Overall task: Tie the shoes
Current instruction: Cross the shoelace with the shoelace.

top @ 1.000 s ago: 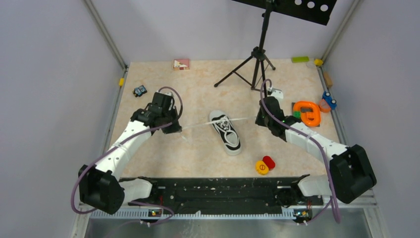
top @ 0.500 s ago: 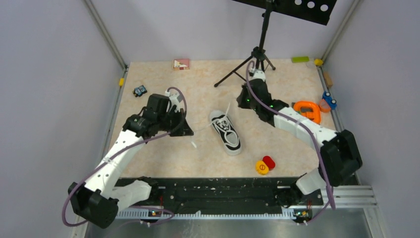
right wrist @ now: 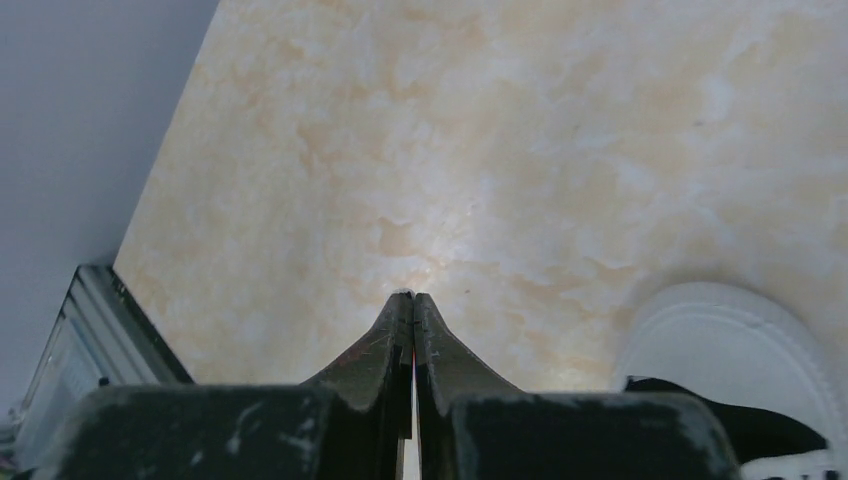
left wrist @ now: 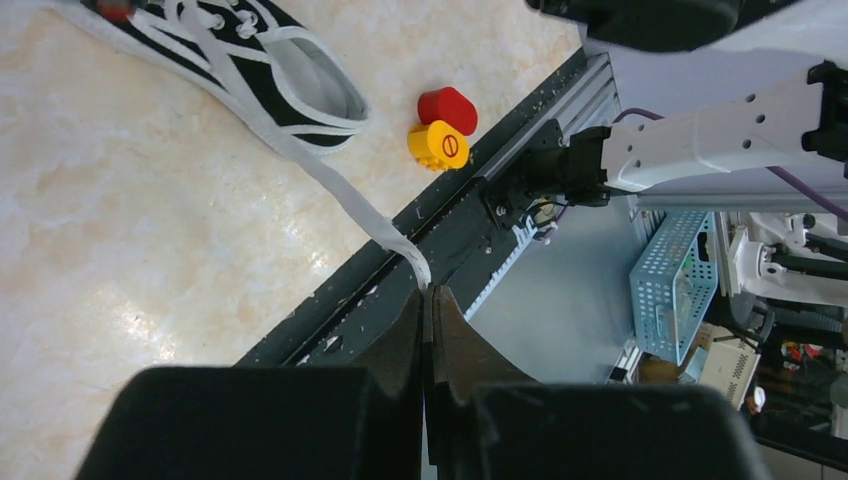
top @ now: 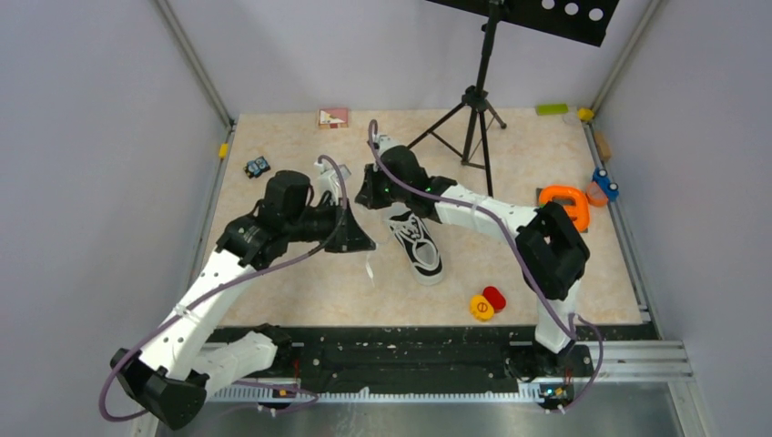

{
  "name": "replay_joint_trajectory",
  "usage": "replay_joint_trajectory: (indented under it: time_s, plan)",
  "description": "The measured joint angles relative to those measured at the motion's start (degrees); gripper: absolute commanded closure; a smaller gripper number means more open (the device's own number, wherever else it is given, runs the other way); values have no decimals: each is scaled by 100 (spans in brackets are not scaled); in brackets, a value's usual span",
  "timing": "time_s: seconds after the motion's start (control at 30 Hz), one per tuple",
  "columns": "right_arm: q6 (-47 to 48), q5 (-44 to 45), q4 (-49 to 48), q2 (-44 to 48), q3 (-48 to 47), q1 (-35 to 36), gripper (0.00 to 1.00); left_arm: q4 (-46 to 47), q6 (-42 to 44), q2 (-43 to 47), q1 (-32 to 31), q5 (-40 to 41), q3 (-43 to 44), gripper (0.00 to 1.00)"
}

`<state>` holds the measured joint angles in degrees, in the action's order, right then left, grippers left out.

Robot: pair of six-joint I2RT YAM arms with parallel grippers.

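Now the left gripper (left wrist: 428,292), closed on a lace (left wrist: 340,195), hangs left of the shoe (top: 417,244). The right gripper (right wrist: 412,297), closed, lace unseen, sits by its toe (right wrist: 730,340). Likely crossing laces; next needs threading one under.

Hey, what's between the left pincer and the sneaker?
A white lace, running from the sneaker to the shut left pincer over the tabletop; the left wrist view shows it.
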<state>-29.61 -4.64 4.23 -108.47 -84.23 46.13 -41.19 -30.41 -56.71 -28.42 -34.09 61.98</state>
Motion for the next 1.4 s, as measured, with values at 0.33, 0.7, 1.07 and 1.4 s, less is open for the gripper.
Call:
replay_joint_trajectory:
  time_s: [0.33,0.7,1.07,1.4]
  plan:
    - [70,66,481,358,299,2,42,621,-275,-535,-304,-20,0,100]
    - [-184,1541,887,3510,2131,-1478,41,1287,-595,-1987,-555,179,920,100]
    - [-562,3182,2468,5967,3182,-2057,39,2015,-817,-5031,-1290,295,3108,58]
    - [-752,3589,3366,6822,3589,-2076,40,979,-409,-6192,-1526,214,4494,13]
